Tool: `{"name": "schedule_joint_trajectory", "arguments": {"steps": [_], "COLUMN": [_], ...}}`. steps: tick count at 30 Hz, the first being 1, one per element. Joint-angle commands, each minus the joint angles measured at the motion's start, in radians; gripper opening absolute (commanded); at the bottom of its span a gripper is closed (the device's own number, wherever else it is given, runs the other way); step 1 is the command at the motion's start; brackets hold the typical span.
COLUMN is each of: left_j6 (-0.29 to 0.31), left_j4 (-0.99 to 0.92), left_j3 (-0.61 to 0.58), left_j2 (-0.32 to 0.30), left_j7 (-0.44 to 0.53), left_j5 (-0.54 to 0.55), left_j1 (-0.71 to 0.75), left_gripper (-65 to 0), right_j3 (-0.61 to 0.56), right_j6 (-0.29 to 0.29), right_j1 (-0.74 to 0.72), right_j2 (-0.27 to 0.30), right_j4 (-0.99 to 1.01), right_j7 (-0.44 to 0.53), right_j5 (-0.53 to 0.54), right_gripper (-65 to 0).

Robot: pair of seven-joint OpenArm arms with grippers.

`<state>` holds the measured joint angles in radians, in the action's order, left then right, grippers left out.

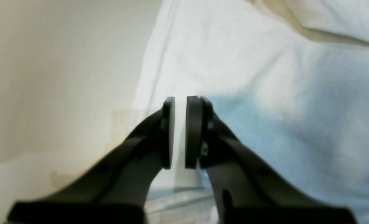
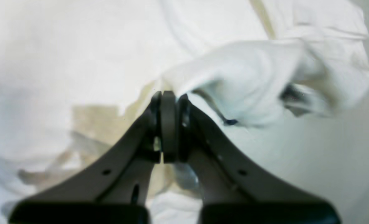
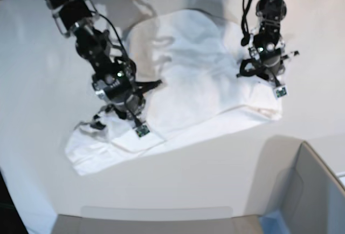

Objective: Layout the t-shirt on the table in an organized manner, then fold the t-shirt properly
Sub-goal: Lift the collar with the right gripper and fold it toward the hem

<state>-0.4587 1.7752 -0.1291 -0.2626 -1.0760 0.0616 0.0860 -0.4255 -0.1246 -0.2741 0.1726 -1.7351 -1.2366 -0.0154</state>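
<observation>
The white t-shirt [image 3: 199,77] lies spread and wrinkled on the white table [image 3: 215,164], its printed side hidden. My left gripper [image 3: 264,75] is raised over the shirt's right edge. In the left wrist view its pads [image 1: 168,133] stand a narrow gap apart with white cloth [image 1: 265,77] below them [image 1: 180,101]. My right gripper [image 3: 132,110] is raised above the shirt's lower left part. In the right wrist view it [image 2: 168,93] is shut, and a fold of the shirt [image 2: 249,77] rises from its tips. A small dark tag [image 2: 231,122] shows under that fold.
A grey box-like corner piece [image 3: 312,191] stands at the front right of the table. Bare tabletop shows left of the shirt's edge in the left wrist view [image 1: 47,77] and at the right in the right wrist view [image 2: 327,155].
</observation>
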Motion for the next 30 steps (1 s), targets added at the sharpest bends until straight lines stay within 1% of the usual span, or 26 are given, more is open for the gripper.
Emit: {"name": "schedule_joint_trajectory", "arguments": {"steps": [1,4,5,6,8,10,11,13,15,17,19,20,21,23,25,30], "left_j6": [-0.004,-0.004,-0.004,-0.004,-0.004,-0.004,-0.004,-0.004,-0.004,-0.004,-0.004,-0.004,-0.002,-0.002,-0.002,-0.002], "left_j4": [0.016,0.016,0.016,0.016,0.016,0.016,0.016,0.016,0.016,0.016,0.016,0.016,0.016,0.016,0.016,0.016], "left_j3": [0.003,0.003,0.003,0.001,0.001,0.001,0.001,0.001,0.001,0.001,0.001,0.001,0.001,0.001,0.001,0.001], "left_j2": [-0.008,-0.005,-0.005,-0.005,-0.004,-0.004,-0.005,-0.007,-0.005,-0.004,-0.004,-0.004,-0.004,-0.004,-0.004,-0.002], "left_j7": [0.009,0.009,0.009,0.009,0.009,0.009,0.009,0.009,0.009,0.009,0.009,0.009,0.009,0.009,0.007,0.007], "left_j5": [-0.015,-0.015,-0.015,-0.015,-0.015,-0.015,-0.015,-0.015,-0.015,-0.015,-0.015,-0.015,-0.015,-0.015,-0.015,-0.015], "left_j1": [-0.010,-0.010,-0.010,-0.009,-0.009,-0.009,-0.010,-0.010,-0.010,-0.010,-0.010,-0.010,-0.010,-0.010,-0.010,-0.010], "left_gripper": [-57.7,-57.6,-57.6,-57.6,-57.6,-57.6,-57.6,-57.6,-57.6,-57.6,-57.6,-57.6,-57.5,-57.5,-57.5,-57.5], "right_j3": [0.003,0.003,0.006,0.012,0.047,0.124,0.176,0.316,0.431,0.517,0.566,0.601,0.627,0.681,0.709,0.719], "right_j6": [0.000,0.001,0.001,0.003,0.003,0.001,0.001,0.004,0.009,0.065,0.108,0.107,0.107,0.107,0.107,0.107], "right_j1": [-0.018,0.012,0.023,0.043,0.077,0.138,0.178,0.278,0.364,0.451,0.493,0.503,0.510,0.517,0.531,0.559], "right_j2": [-0.018,-0.023,-0.015,0.005,0.035,0.048,0.046,0.025,-0.006,0.000,0.015,0.017,0.017,0.017,0.012,0.003], "right_j4": [-0.027,-0.095,-0.127,-0.164,-0.216,-0.263,-0.286,-0.323,-0.323,-0.322,-0.314,-0.296,-0.274,-0.223,-0.207,-0.202], "right_j7": [0.010,0.010,0.010,0.010,0.011,0.037,0.056,0.119,0.200,0.258,0.249,0.240,0.237,0.237,0.240,0.243], "right_j5": [-0.022,-0.044,-0.042,-0.042,-0.039,-0.039,-0.039,-0.031,0.024,0.145,0.280,0.358,0.411,0.487,0.504,0.501], "right_gripper": [-56.8,-45.5,-42.3,-38.9,-34.5,-32.0,-31.7,-31.7,-31.7,-31.7,-31.7,-31.7,-31.7,-31.7,-31.7,-31.7]}}
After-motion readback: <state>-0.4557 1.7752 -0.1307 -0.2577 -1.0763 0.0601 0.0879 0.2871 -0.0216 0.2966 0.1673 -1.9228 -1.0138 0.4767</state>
